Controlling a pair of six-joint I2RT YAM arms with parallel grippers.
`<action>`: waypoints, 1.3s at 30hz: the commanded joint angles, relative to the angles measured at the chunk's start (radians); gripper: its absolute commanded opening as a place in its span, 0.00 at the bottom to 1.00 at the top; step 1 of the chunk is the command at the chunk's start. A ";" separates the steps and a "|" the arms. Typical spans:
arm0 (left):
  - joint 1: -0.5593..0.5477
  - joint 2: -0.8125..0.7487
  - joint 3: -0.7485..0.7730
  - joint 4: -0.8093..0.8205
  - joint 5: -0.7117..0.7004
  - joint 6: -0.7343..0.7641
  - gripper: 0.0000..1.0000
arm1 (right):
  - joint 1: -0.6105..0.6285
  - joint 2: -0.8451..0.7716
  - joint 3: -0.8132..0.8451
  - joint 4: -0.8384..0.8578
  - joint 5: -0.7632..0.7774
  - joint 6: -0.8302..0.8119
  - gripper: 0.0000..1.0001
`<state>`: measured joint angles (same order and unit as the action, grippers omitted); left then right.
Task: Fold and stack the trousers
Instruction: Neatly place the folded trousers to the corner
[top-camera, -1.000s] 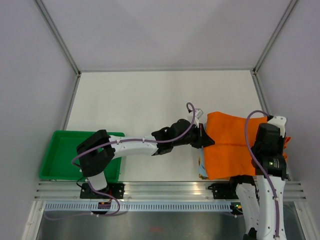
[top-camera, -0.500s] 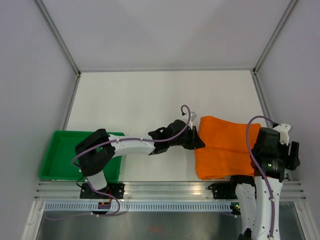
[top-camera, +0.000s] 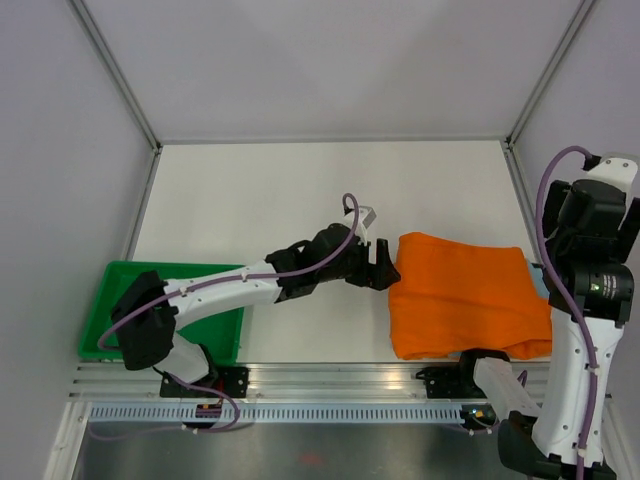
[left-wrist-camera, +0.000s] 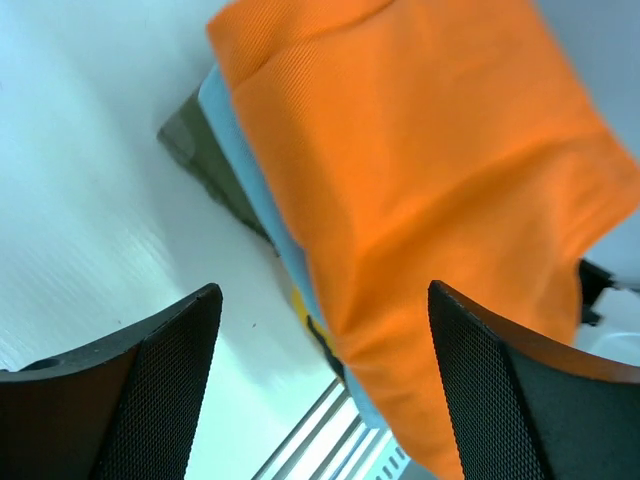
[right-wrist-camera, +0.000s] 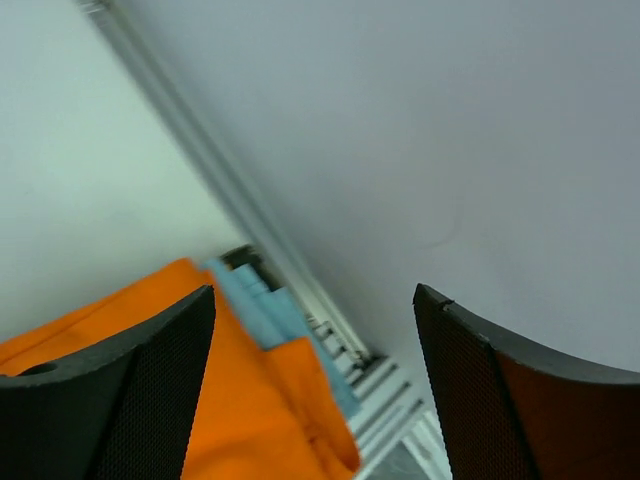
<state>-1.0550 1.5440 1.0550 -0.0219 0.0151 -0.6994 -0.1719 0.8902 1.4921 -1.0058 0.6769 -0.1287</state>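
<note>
White table (top-camera: 260, 200) between grey walls: orange trousers (top-camera: 465, 295) are seen folded at the near right, laid over a light blue cloth (left-wrist-camera: 245, 150). The left hand (top-camera: 384, 268) is held wide and empty just beside their left edge; the right hand (right-wrist-camera: 312, 295) is held high, wide, empty. Folding and stacking are judged done; clear withdrawal is called for next.

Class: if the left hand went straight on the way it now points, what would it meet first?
Probably the orange trousers, just ahead of the open left hand; nothing lies between.
</note>
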 joint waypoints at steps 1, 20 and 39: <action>0.004 -0.105 0.072 -0.078 -0.052 0.074 0.87 | 0.005 -0.010 -0.058 0.007 -0.320 0.165 0.85; 0.004 0.180 0.085 -0.012 0.114 -0.141 0.02 | 0.002 0.085 -0.470 0.196 -0.318 -0.009 0.00; 0.003 0.309 0.117 0.014 0.117 -0.088 0.02 | -0.038 0.106 -0.907 0.380 -0.548 -0.437 0.00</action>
<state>-1.0496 1.8435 1.1603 -0.0456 0.1406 -0.8173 -0.1852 1.0737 0.6903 -0.6338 0.2966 -0.4461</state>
